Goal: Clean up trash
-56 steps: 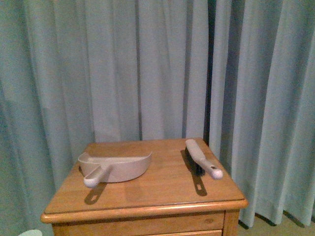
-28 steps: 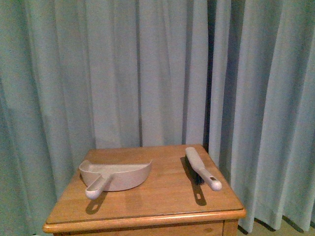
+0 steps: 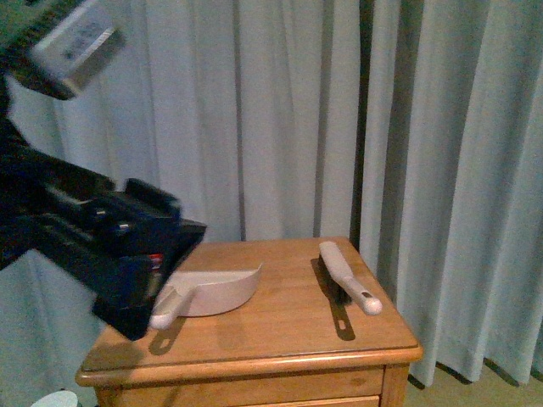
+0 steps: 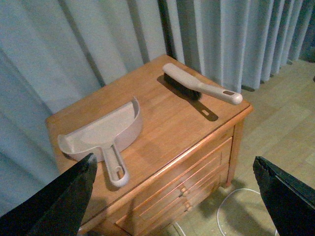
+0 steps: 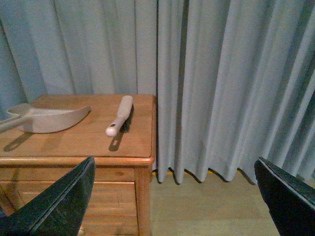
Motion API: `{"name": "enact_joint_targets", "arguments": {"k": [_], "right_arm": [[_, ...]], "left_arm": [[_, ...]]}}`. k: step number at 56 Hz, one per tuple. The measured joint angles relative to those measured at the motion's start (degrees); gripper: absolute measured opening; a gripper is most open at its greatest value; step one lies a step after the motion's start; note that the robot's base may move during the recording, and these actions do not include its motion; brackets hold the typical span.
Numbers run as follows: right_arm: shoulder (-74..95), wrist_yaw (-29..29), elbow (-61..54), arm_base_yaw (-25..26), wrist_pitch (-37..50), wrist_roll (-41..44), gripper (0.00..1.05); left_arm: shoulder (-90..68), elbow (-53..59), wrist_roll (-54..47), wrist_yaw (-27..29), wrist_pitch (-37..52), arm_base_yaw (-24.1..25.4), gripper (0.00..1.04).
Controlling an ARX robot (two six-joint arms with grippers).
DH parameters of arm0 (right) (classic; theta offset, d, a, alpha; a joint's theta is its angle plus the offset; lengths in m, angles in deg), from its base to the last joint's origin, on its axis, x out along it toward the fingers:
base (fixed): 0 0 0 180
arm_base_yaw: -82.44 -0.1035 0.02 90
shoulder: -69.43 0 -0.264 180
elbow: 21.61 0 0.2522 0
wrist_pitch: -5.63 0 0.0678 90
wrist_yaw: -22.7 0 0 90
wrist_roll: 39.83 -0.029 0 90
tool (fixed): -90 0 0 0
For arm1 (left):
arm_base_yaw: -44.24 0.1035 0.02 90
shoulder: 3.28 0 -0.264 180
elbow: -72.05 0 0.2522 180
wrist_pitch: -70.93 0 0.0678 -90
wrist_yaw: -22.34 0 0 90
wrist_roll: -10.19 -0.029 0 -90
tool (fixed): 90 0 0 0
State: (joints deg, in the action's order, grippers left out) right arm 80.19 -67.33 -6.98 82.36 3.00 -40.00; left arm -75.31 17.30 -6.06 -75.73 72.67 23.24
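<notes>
Spread wide and empty at both left hand (image 4: pixel 173 158) and right hand (image 5: pixel 173 160). On the worktop (image 3: pixel 280 326), dustpan (image 3: pixel 221 292) toward 9 o'clock, brush (image 3: pixel 344 271) toward 3 o'clock. No telling where the trash lies.

We found no text, label, brand, number or sign that could be read in any view. In the front view, a pale block (image 3: pixel 75 44) at the top of the left arm (image 3: pixel 102 237) carried faint dark marks, too blurred to make out. A small red patch (image 3: pixel 155 263) on the same arm was equally blurred. The dustpan (image 4: pixel 106 132), the brush (image 4: pixel 197 88) and the wooden worktop (image 4: pixel 162 123) showed only plain surfaces. The dark fingers of the left tool (image 4: pixel 173 158) and the right tool (image 5: pixel 173 160) appeared uniformly black in their wrist views.
</notes>
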Motion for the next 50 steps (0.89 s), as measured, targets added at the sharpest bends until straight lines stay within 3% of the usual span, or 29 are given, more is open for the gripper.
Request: {"name": "enact_joint_targets", "arguments": {"k": [13,29,50], "right_arm": [[0.0,0.0,0.0,0.0,0.0,0.0,0.98],[0.0,0.0,0.0,0.0,0.0,0.0,0.98],[0.0,0.0,0.0,0.0,0.0,0.0,0.98]], "left_arm": [[-16.6,-11.3,-1.2,3.0,-1.8,-4.5,0.97],[-31.1,-27.7,-2.2,4.2,-9.7,-6.1,0.97],[-44.0,-46.4,-2.9,8.5,-22.7,-2.3,0.97]]}}
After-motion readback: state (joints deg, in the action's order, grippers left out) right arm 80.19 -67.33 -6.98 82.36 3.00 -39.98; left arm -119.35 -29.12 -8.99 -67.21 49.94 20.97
